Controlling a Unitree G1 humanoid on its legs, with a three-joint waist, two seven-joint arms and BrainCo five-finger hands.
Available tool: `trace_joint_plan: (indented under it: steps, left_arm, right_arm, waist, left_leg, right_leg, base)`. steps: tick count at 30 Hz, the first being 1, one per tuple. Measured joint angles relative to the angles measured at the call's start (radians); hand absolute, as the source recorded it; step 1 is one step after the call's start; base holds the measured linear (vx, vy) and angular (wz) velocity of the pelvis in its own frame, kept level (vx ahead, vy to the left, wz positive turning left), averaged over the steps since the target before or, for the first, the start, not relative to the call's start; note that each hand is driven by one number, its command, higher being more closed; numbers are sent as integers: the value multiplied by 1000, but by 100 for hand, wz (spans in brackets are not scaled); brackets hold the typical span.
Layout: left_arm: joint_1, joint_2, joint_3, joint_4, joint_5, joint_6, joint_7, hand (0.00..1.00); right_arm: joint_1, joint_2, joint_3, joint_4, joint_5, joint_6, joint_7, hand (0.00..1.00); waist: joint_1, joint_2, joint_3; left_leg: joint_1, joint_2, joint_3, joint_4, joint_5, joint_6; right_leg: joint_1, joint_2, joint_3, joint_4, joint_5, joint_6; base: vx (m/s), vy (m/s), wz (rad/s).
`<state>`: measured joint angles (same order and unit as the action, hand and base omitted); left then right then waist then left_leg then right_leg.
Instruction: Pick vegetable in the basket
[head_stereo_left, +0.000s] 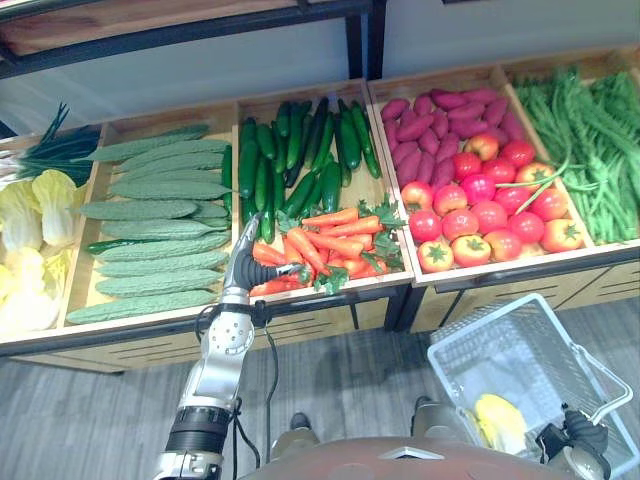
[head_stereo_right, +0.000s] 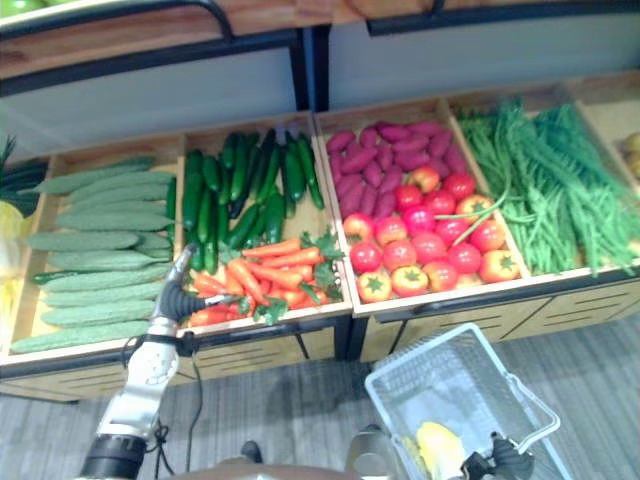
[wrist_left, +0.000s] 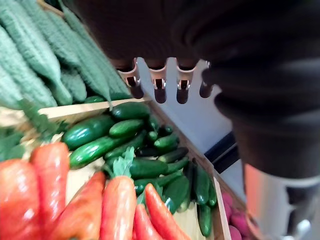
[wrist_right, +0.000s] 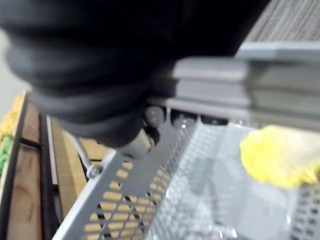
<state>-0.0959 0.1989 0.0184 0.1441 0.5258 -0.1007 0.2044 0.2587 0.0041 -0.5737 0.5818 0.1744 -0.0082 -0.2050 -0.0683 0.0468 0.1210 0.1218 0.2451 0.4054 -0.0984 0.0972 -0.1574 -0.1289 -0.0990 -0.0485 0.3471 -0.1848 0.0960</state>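
My left hand (head_stereo_left: 243, 263) reaches over the front left corner of the carrot bin, open, its straight fingers (wrist_left: 159, 89) held just above the orange carrots (head_stereo_left: 330, 235) and holding nothing. Low on the right, a grey mesh basket (head_stereo_left: 470, 352) hangs in front of the stand with a yellow leafy vegetable (head_stereo_left: 500, 420) inside. My right hand (head_stereo_left: 578, 440) is at the basket's near end, curled round its handle (head_stereo_left: 606, 402). In the right wrist view the basket's rim (wrist_right: 125, 185) and the yellow vegetable (wrist_right: 280, 155) show close up.
The wooden stand holds bitter gourds (head_stereo_left: 160, 220), dark cucumbers (head_stereo_left: 290, 160), purple sweet potatoes (head_stereo_left: 440, 125), tomatoes (head_stereo_left: 480, 210), green beans (head_stereo_left: 590, 140), pale cabbages (head_stereo_left: 30, 240) and scallions (head_stereo_left: 50, 150). A dark-framed shelf (head_stereo_left: 200, 25) runs above.
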Motion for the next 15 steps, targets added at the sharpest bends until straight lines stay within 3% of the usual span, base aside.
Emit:
trace_joint_plan:
  steps: [3, 10, 15]
  left_arm:
    - [-57, 13, 0, 41, 59, 24, 20, 0]
    - [-180, 140, -49, 225, 174, 54, 28, 0]
    - [-238, 168, -86, 274, 177, 51, 19, 0]
  right_arm:
    - [0, 3, 24, -1, -3, -5, 4, 100]
    - [-2, 26, 74, -17, -39, -10, 3, 100]
    - [-26, 24, 78, -40, -39, -21, -2, 100]
  waist:
    - [-11, -11, 4]
    - [-40, -38, 59]
    - [-50, -10, 94]
  left_leg:
    - [-3, -18, 35, 0, -7, -7]
    - [-44, -39, 125, 14, -48, 6]
    - [-79, -47, 152, 33, -56, 11]
  right_leg:
    - [0, -5, 21, -47, 10, -3]
    - [-13, -12, 92, -212, 123, 24]
    - [-36, -19, 121, -265, 171, 29]
  base:
    - [74, 13, -29]
    - [-32, 61, -29]
    - [-27, 9, -18]
